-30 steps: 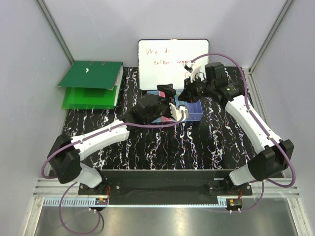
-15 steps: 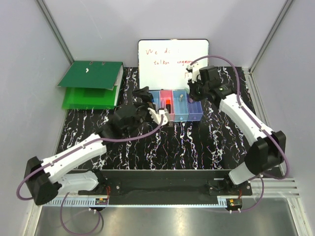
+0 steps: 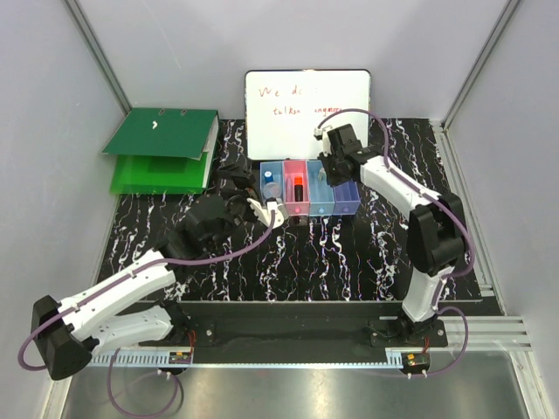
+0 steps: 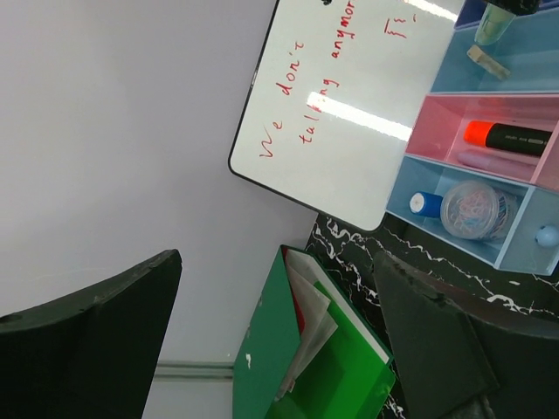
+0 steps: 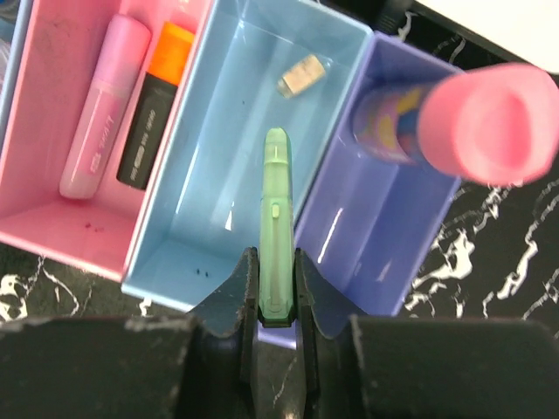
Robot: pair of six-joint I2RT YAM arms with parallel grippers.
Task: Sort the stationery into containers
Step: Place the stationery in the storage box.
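Green stick (image 5: 276, 192): pinching it in right gripper (image 5: 275, 266) over light-blue bin (image 5: 218, 113), holding left gripper (image 4: 279, 288) spread wide.

The containers (image 5: 218, 183) stand in front of the whiteboard.

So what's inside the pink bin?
Two items lie side by side in the pink bin: a lilac stick and a black marker with an orange cap. Nothing covers them; the floor beneath them is hidden.
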